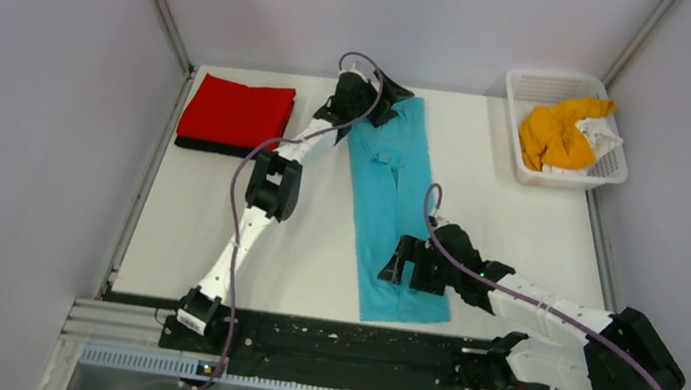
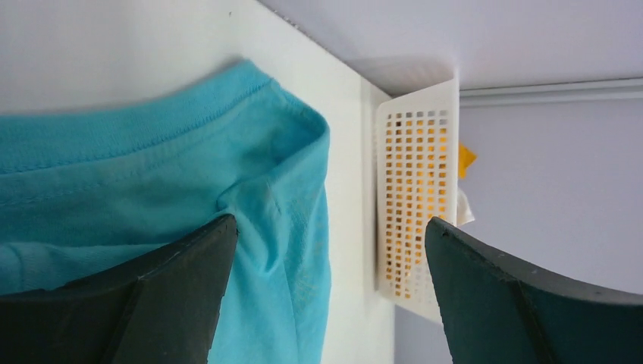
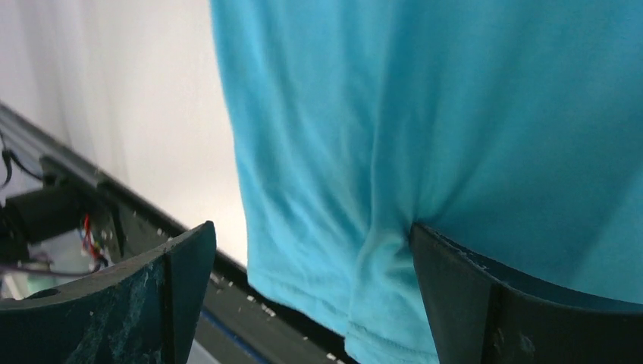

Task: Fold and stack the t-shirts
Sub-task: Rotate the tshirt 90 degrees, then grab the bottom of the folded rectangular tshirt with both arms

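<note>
A turquoise t-shirt (image 1: 392, 196) lies on the table as a long narrow strip running from the back to the front edge. My left gripper (image 1: 382, 96) stands open over its far end; in the left wrist view the left gripper (image 2: 331, 224) straddles the cloth's corner (image 2: 280, 152), one finger (image 2: 182, 280) resting on the fabric. Open too, my right gripper (image 1: 402, 262) sits at the near end; in the right wrist view the right gripper (image 3: 311, 229) spans the hem (image 3: 303, 288), one finger (image 3: 485, 303) pressing into the turquoise cloth (image 3: 425, 114). A folded red t-shirt (image 1: 236, 111) lies on a black one (image 1: 212, 146) at the back left.
A white mesh basket (image 1: 526, 172) at the back right holds an orange t-shirt (image 1: 553, 132) and a white one (image 1: 603, 138); the basket (image 2: 413, 189) also shows in the left wrist view. Grey walls enclose the table. A black rail (image 1: 341, 348) runs along the near edge.
</note>
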### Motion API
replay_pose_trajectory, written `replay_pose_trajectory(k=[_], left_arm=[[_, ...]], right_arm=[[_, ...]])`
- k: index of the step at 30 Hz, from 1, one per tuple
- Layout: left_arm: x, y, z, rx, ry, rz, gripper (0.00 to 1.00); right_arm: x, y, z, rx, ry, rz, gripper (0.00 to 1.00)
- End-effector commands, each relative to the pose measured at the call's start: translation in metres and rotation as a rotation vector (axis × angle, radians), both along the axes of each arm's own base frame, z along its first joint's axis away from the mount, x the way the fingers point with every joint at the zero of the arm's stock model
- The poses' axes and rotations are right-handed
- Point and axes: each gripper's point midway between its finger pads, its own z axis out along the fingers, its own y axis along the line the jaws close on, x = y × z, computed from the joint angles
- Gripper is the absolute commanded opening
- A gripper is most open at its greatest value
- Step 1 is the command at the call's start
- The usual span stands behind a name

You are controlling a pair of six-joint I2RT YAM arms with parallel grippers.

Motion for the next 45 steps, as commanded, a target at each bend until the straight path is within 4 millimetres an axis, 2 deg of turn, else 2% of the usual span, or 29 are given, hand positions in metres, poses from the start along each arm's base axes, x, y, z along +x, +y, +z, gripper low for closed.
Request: replay_pose_trajectory(k=[1,5,8,10,13,16,17,20,22,24,25,27,30,33,36,38,42,45], left_arm=[[0.009,-0.017,-0.015,-0.082,0.022,0.109,0.99],[0.014,-0.010,-0.001,-0.048,-0.024,0.133,0.99],[0.023,0.001,0.014,-0.053,-0.054,0.165,0.99],[0.027,0.007,0.028,-0.069,-0.080,0.173,0.99],[0.021,0.006,0.055,-0.058,-0.116,0.131,0.99],[-0.001,-0.004,0.099,-0.003,-0.182,0.031,0.99],[-0.012,-0.005,0.131,0.016,-0.232,0.005,0.99],[-0.045,0.001,0.186,0.102,-0.312,-0.052,0.99],[-0.071,0.011,0.210,0.171,-0.312,-0.074,0.99],[-0.104,0.022,0.226,0.236,-0.308,-0.106,0.99],[-0.123,0.029,0.228,0.271,-0.290,-0.114,0.99],[-0.164,0.041,0.205,0.359,-0.223,-0.129,0.99],[-0.238,0.054,0.169,0.493,-0.159,-0.153,0.99],[-0.313,0.071,0.119,0.629,-0.086,-0.150,0.99],[-0.385,0.080,0.072,0.625,0.051,-0.200,0.99],[-0.428,0.084,0.049,0.613,0.132,-0.209,0.99],[-0.489,0.099,0.001,0.674,0.248,-0.234,0.97],[-0.516,0.095,-0.009,0.673,0.282,-0.262,0.96]], right_arm=[[-0.037,0.039,0.002,0.047,0.098,0.125,0.99],[-0.044,0.064,0.001,0.017,0.086,0.254,0.99],[-0.040,0.076,0.016,0.030,0.036,0.293,0.99],[-0.038,0.074,0.028,0.024,0.004,0.292,0.99],[-0.028,0.056,0.044,-0.019,-0.056,0.204,0.99],[-0.023,0.028,0.053,-0.076,-0.085,0.076,0.99],[-0.023,0.019,0.056,-0.084,-0.096,0.044,0.99],[-0.024,-0.005,0.068,-0.092,-0.134,-0.039,0.99],[-0.027,-0.017,0.071,-0.077,-0.144,-0.080,0.99],[-0.036,-0.022,0.069,-0.037,-0.128,-0.093,0.99],[-0.043,-0.022,0.066,-0.016,-0.112,-0.076,0.99],[-0.056,-0.019,0.061,0.008,-0.068,-0.027,0.99],[-0.077,-0.018,0.045,-0.002,0.027,0.045,0.99],[-0.093,-0.021,0.024,-0.055,0.130,0.082,0.96],[-0.102,-0.029,0.004,-0.127,0.194,0.094,0.88],[-0.103,-0.034,-0.006,-0.173,0.212,0.091,0.84],[-0.098,-0.038,-0.017,-0.223,0.207,0.077,0.76],[-0.095,-0.037,-0.022,-0.224,0.201,0.068,0.64]])
